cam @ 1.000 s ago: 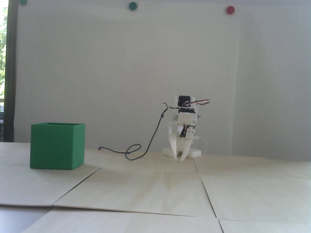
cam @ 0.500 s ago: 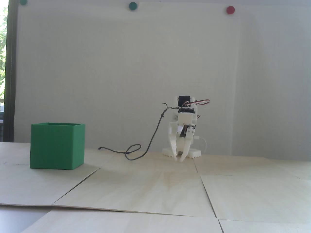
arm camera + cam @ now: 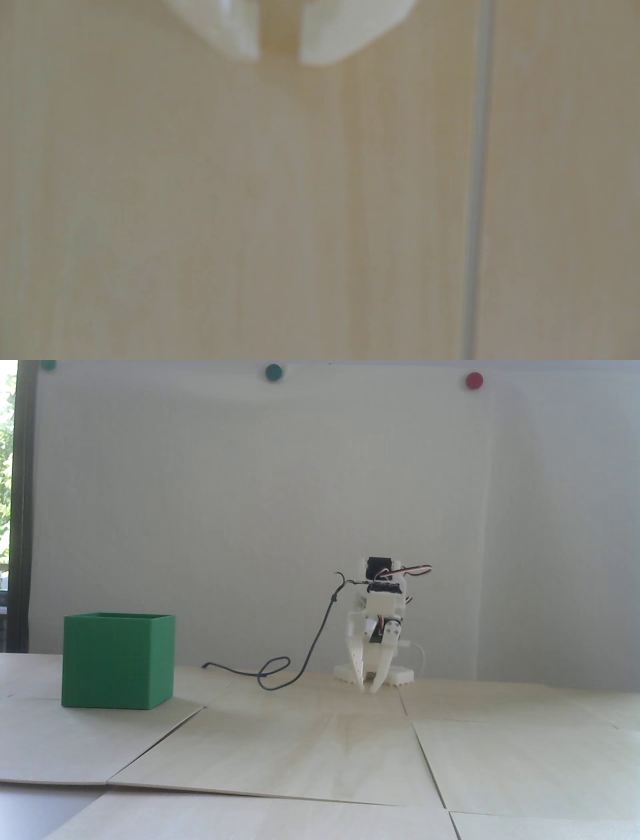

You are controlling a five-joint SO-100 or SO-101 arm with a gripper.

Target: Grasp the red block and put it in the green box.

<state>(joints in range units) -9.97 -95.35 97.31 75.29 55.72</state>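
Inspector: Gripper (image 3: pixel 368 687) status?

Operator: I see its tips slightly parted and empty, pointing down near the wooden tabletop (image 3: pixel 320 750); the wrist view shows a narrow gap (image 3: pixel 279 52).

Inspector: Red block?

Operator: Absent from both views. I judge it light and rigid; I'd pinch its long sides. The green box (image 3: pixel 117 660) stands well apart, left in the fixed view.

Inspector: Markings?

Operator: None legible.

White arm folded low, pincer (image 3: pixel 368 686) pointing down.
Its two fingertips (image 3: pixel 239 38) stand slightly apart with nothing between them, close above the table (image 3: pixel 320 740).
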